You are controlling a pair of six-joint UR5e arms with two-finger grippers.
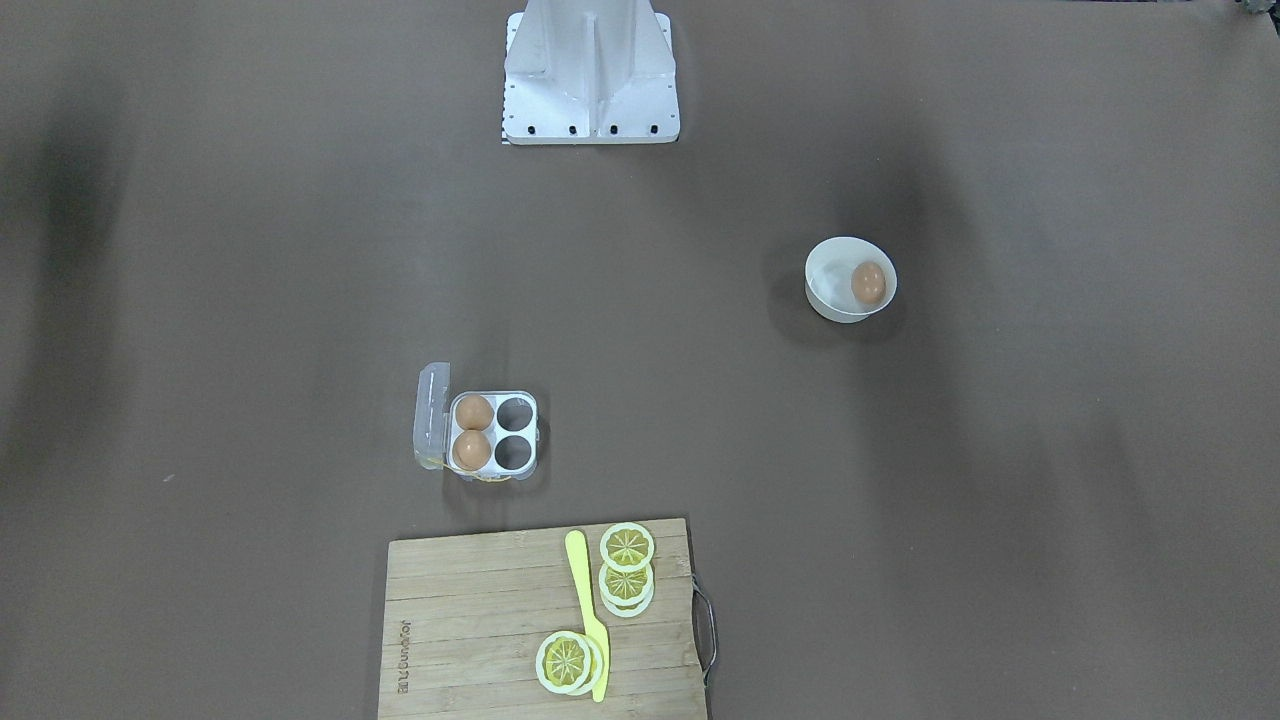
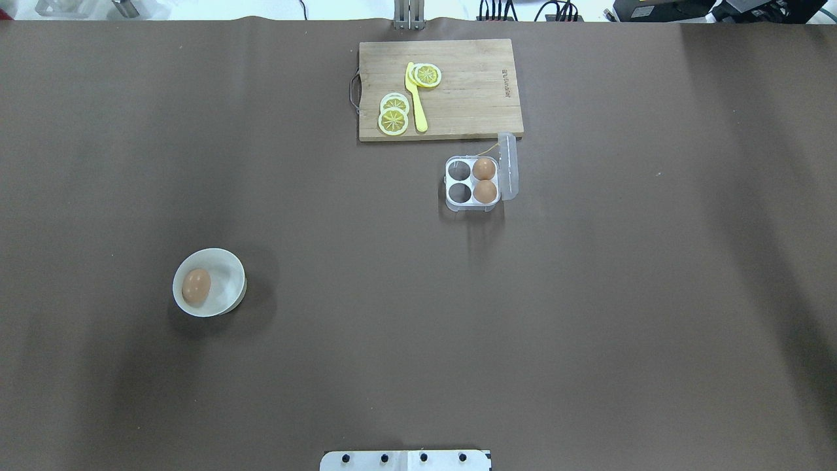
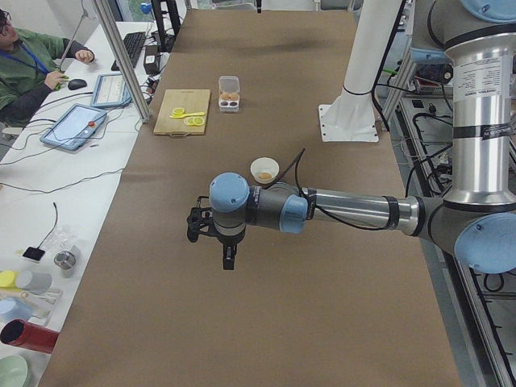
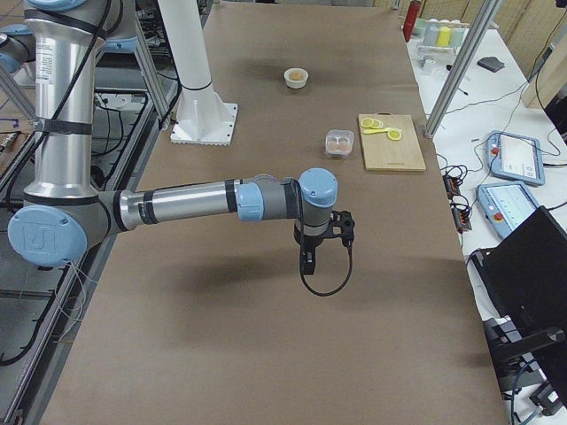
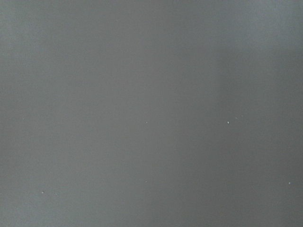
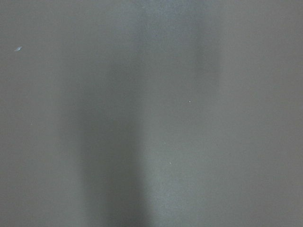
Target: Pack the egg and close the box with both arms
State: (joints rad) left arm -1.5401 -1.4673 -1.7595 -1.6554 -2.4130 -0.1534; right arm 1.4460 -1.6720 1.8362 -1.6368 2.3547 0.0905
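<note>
The egg lies in a round white bowl on my left half of the counter, closer to my base than the other things. It rests against the bowl's left inner wall as seen from overhead.

The box stands on my right half, well apart from the bowl and just beside the near edge of a wooden cutting board. Its clear lid is swung open and stands up along the right side of the tray. Two other eggs sit in the two cells next to the lid. The two cells on the left side of the tray are empty.

On the board lie several lemon slices and a yellow knife, two slices to the knife's right and the rest to its left.

My left arm reaches out over the end of the counter on my left. My left tool hangs above the brown surface, touching nothing. My right arm does the same at the opposite end, with my right tool pointing down over bare counter. Both tools show only from the side cameras, so I cannot tell whether their fingers are spread or pressed together. Both wrist cameras see only plain brown counter.
</note>
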